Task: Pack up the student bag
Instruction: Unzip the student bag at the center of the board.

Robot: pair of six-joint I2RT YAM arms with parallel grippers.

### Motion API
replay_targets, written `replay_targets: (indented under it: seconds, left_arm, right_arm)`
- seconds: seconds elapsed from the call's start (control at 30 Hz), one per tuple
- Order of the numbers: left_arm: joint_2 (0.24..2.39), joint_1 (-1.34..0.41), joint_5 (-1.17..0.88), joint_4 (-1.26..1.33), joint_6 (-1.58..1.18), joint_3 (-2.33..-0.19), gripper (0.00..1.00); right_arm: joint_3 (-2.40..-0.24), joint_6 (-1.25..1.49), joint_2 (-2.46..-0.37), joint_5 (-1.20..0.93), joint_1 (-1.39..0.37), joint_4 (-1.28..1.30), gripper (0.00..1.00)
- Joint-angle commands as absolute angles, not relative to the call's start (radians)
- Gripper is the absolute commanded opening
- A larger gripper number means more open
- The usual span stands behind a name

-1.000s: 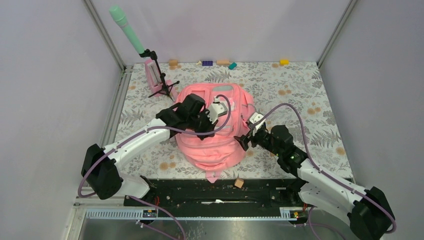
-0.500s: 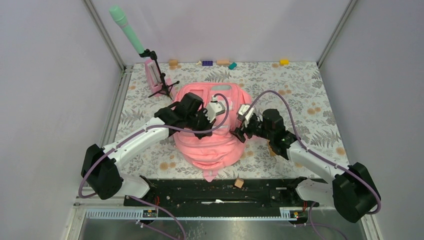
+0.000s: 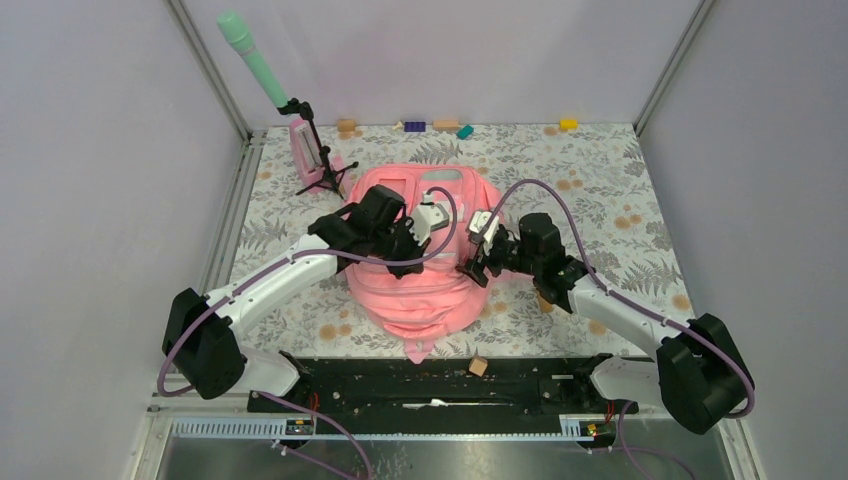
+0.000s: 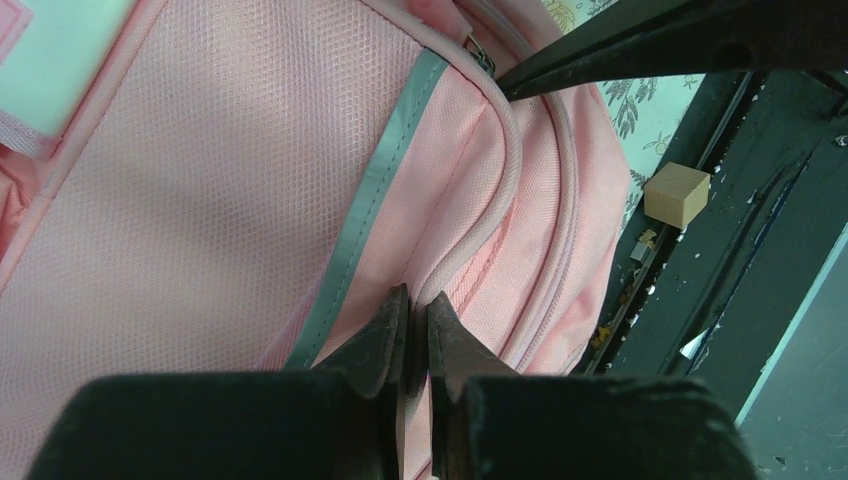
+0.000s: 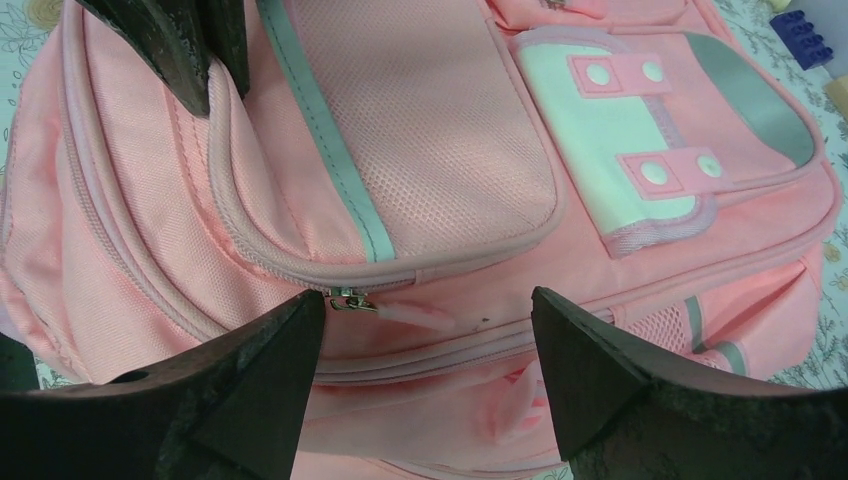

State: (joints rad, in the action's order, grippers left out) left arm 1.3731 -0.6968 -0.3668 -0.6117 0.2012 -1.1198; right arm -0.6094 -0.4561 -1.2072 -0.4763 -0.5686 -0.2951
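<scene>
- At the bag's front pocket, the left fingers (image 4: 415,300) are pressed shut and seem to pinch the raised pocket seam of the student bag (image 5: 430,150).
- The right fingers (image 5: 428,300) are spread wide and hold nothing. They hover over the zipper pull (image 5: 350,298) at the pocket's edge.
- The bag lies front-up in the middle of the desk (image 3: 600,180), between the two arms.
- Progress, as a judgement: early. The zips in view look closed and nothing is seen going in. The pocket has yet to be opened, and a wooden block (image 3: 478,367) sits loose at the near edge.
- Versus a second ago: the right arm has swung in from the bag's right side onto it; the left arm has stayed put.
</scene>
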Motion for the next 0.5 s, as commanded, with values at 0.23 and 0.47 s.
replay_targets:
  seconds: [0.23, 0.47]
  left_arm:
    - [1.341, -0.672, -0.37, -0.598, 0.171, -1.18, 0.0]
    - [1.345, -0.672, -0.375, -0.595, 0.167, -1.178, 0.0]
  right_arm:
    - [-0.624, -0.522, -1.213, -0.464, -0.621, -0.235, 0.85]
    - [-0.688, -0.523, -1.282, -0.463, -0.631, -0.155, 0.59]
